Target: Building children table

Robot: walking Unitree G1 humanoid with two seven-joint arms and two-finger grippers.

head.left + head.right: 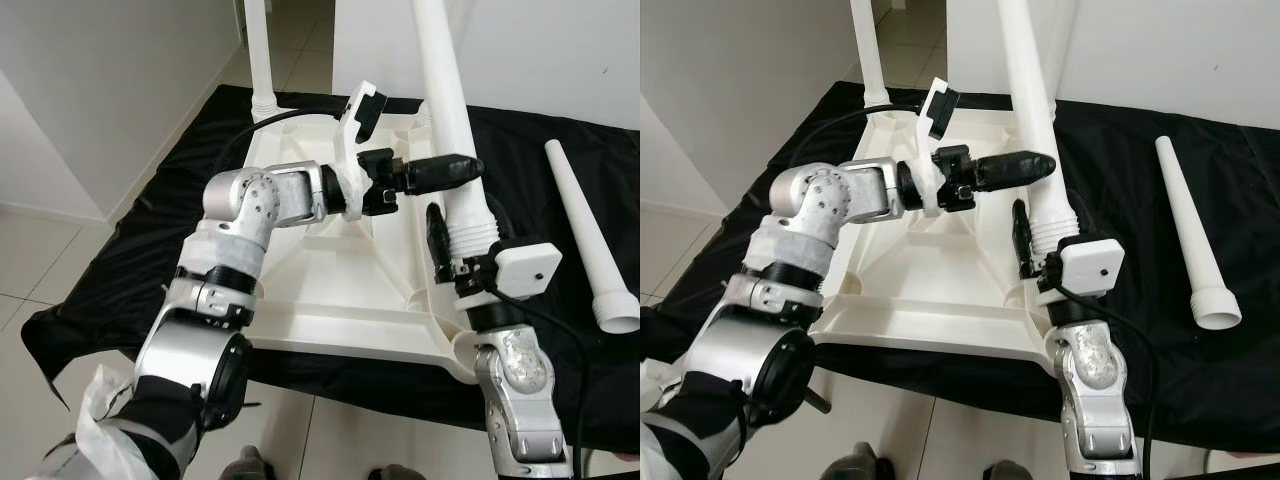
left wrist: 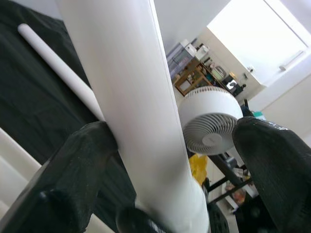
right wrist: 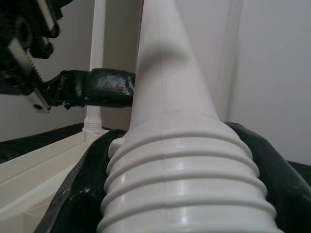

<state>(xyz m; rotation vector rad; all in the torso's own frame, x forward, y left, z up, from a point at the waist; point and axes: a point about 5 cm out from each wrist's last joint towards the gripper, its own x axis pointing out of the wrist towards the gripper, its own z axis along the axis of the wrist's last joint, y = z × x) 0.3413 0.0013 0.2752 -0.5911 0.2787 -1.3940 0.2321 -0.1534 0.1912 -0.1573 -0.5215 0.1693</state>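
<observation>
A white plastic children's table (image 1: 340,300) lies upside down on a black cloth. One white leg (image 1: 258,50) stands upright at its far left corner. A second leg (image 1: 445,80) is held in the air. My right gripper (image 1: 465,235) is shut on this leg's ribbed base (image 3: 180,174), a finger hugging each side. Higher up, my left gripper (image 1: 455,170) straddles the same leg (image 2: 131,97). It is open: one finger (image 2: 77,174) touches the leg and the other (image 2: 277,165) stands apart from it.
A loose white leg (image 1: 585,230) lies on the black cloth (image 1: 560,130) to the right of the table. White walls stand behind and a doorway opens at the far left. Tiled floor (image 1: 50,260) lies to the left. A white fan (image 2: 209,121) stands further off.
</observation>
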